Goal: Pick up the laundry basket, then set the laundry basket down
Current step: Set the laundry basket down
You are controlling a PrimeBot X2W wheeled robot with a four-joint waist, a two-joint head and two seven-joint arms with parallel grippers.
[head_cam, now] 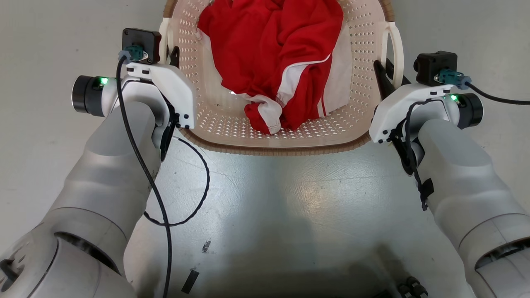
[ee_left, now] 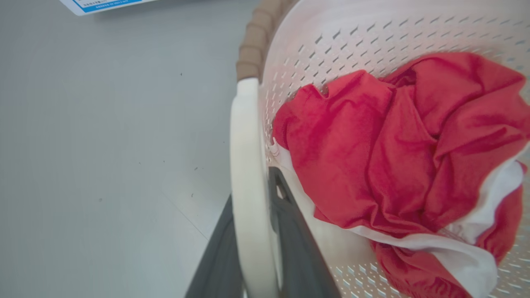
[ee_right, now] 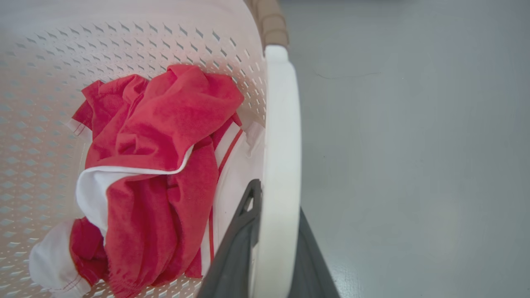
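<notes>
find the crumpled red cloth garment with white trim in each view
Head view: the crumpled red garment sits top centre, inside the cream-white perforated plastic laundry basket.
Left wrist view: right half.
Right wrist view: left of centre.
Shared landmark: the basket's brown woven-look rim.

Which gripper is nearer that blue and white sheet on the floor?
Left. The left gripper grips one handle of the laundry basket, the sheet lying on the floor beyond it; the right gripper grips the opposite handle, across the basket.
</notes>
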